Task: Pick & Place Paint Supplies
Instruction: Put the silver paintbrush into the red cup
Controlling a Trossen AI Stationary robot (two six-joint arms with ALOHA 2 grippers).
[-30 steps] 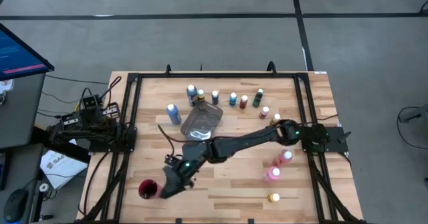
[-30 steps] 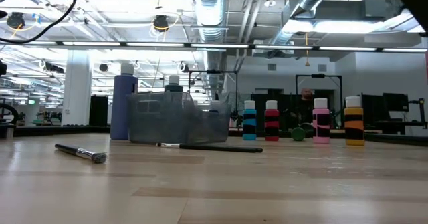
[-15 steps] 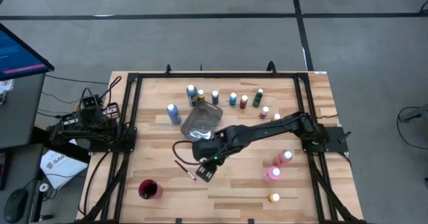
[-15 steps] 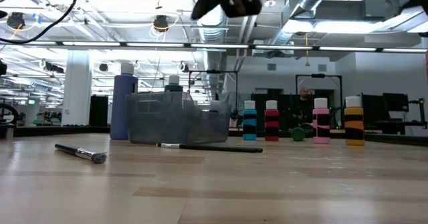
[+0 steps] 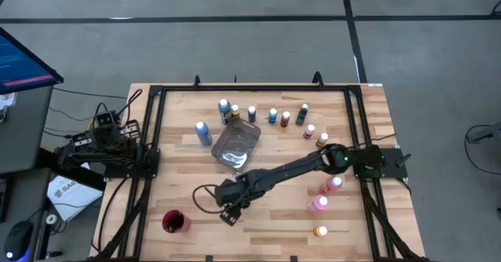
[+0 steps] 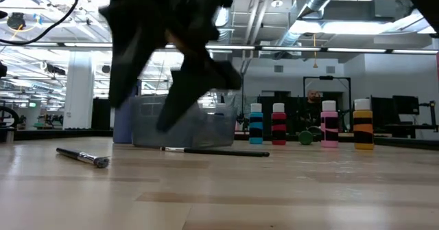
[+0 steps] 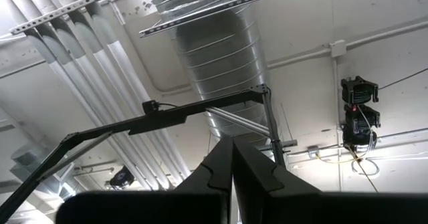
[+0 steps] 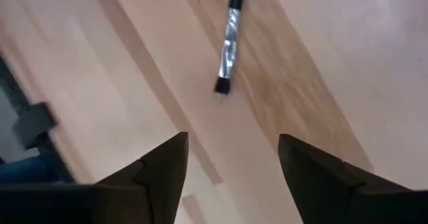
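A thin dark paintbrush [image 8: 229,42] with a silver ferrule lies flat on the wood; it also shows in the low view as the nearer paintbrush [image 6: 84,157]. My right gripper [image 8: 231,177] hangs open just above the table, pointing down, with the brush's bristle tip a little ahead of its fingers. In the high view this right gripper [image 5: 228,213] is right of the red cup [image 5: 174,221]. A second paintbrush [image 6: 216,151] lies before the grey tray [image 5: 237,145]. Paint bottles [image 5: 272,116] stand in a row at the back. My left gripper [image 7: 232,177] is shut and points up at the ceiling.
A blue bottle [image 5: 203,133] stands left of the tray. Two pink bottles [image 5: 333,185] and a yellow one [image 5: 320,231] stand at the right. My left arm [image 5: 109,148] is folded at the table's left edge. Bare wood lies around the right gripper.
My right gripper has left the red cup, swung up and toward the table's right, then come down near the front and tipped to point down at the table. In the low view it has dropped into the picture from above.
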